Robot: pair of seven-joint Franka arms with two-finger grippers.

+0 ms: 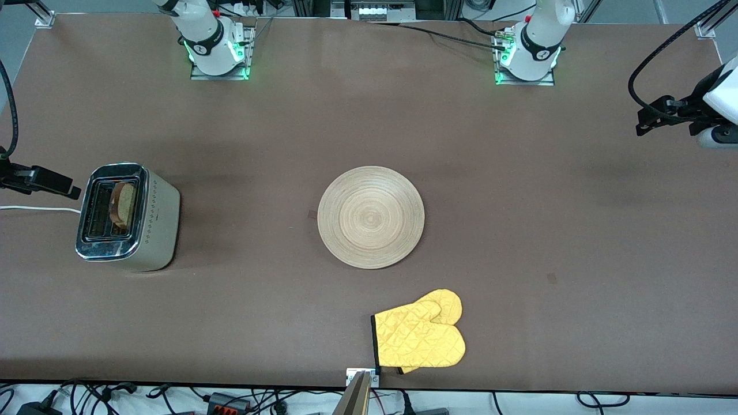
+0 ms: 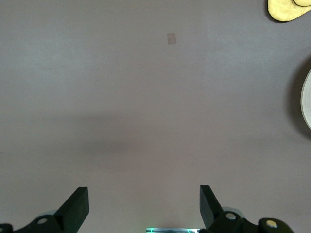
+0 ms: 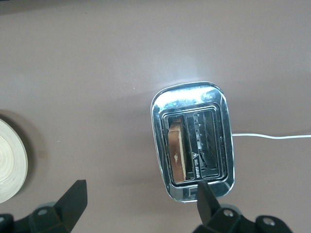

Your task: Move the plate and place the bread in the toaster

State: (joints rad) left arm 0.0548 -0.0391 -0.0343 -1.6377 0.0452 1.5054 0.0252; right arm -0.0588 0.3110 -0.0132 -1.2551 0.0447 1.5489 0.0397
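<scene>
Brown table [image 1: 519, 230]: bread [image 1: 123, 204] in toaster [image 1: 127, 217], apparently upright; plate [image 1: 371, 217] bare.

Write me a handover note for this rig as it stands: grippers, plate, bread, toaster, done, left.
Left gripper: open, empty, over bare table at its own arm's end.
Right gripper: open, empty, over the toaster.
Bread: standing in the toaster slot closer to the plate.
Plate: mid-table, empty; yellow oven mitt nearer the front camera.
Done: bread looks loaded; the plate's move can't be judged from here.
Left: apparently nothing.
</scene>
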